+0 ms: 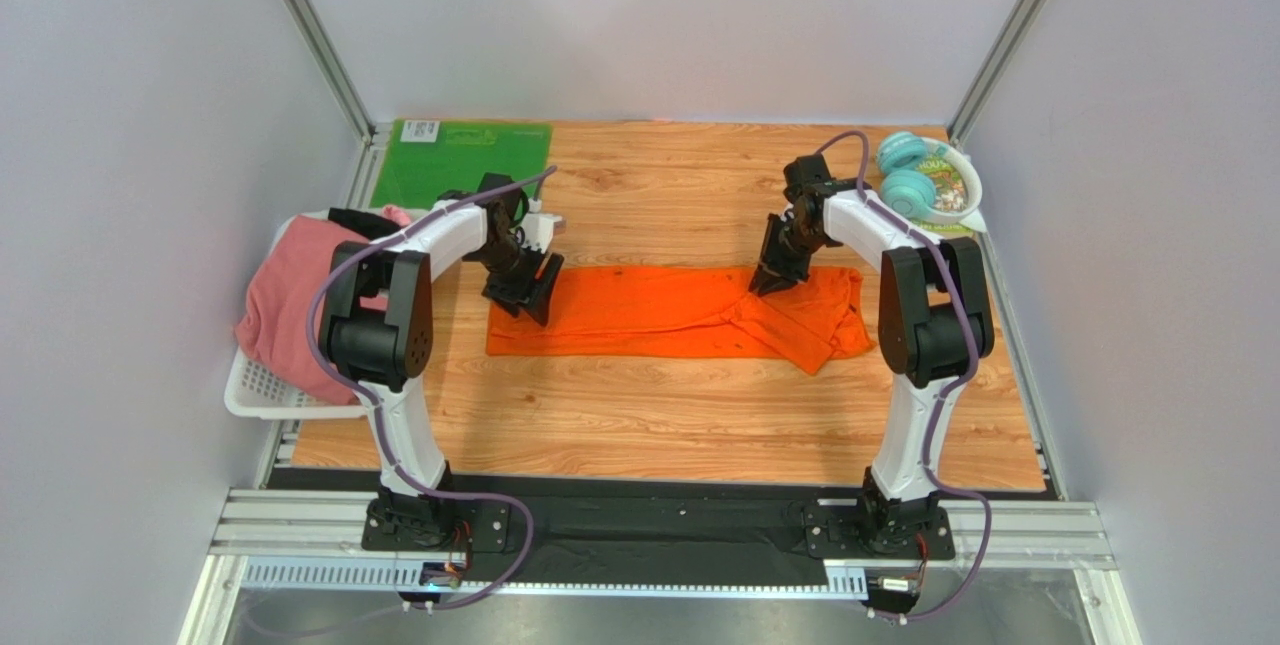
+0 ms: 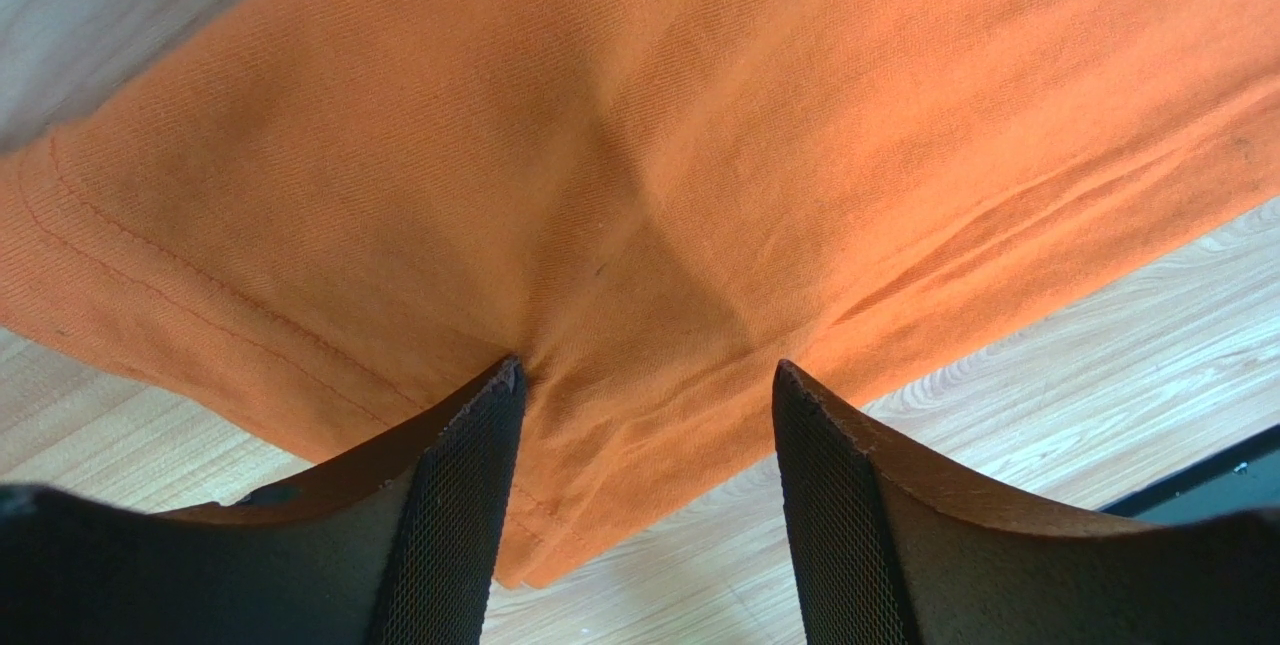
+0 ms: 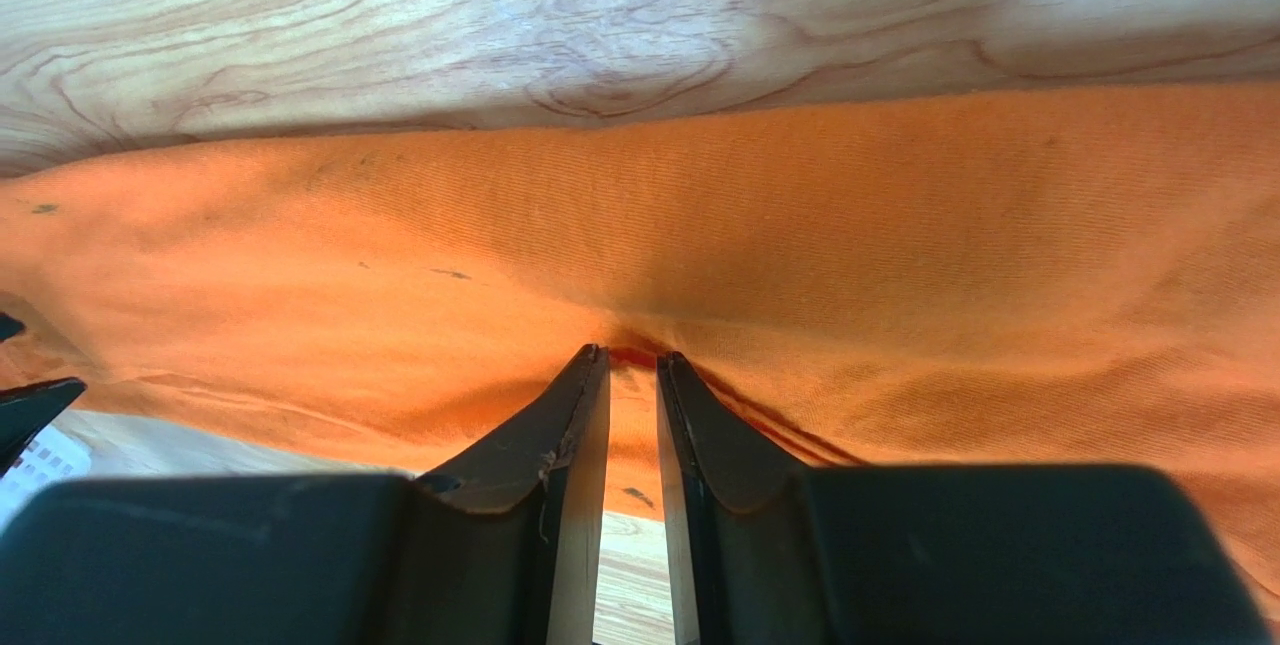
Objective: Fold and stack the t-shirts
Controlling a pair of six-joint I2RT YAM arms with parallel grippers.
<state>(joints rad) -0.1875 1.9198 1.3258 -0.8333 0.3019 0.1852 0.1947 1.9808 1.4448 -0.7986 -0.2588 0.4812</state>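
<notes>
Orange t-shirt (image 1: 676, 312) lies as a long strip across the wooden surface (image 1: 676, 428); L fingers (image 2: 451, 525) spread wide over its left end, tips on cloth, nothing pinched; R fingers (image 3: 559, 420) nearly together, not yet nipping a cloth ridge nr its right end; pink t-shirt (image 1: 293, 300) in white basket (image 1: 248, 387), far left.

The left arm (image 1: 436, 233) and right arm (image 1: 864, 225) reach forward, wrists pitched down. The left gripper (image 2: 646, 368) gapes wide; the right gripper (image 3: 633, 356) is slightly open at the bright orange cloth t-shirt (image 3: 902, 225).

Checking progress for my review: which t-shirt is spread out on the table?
The orange t-shirt, lying flat on the wood; the pink t-shirt and black t-shirt sit bunched in the white basket.
</notes>
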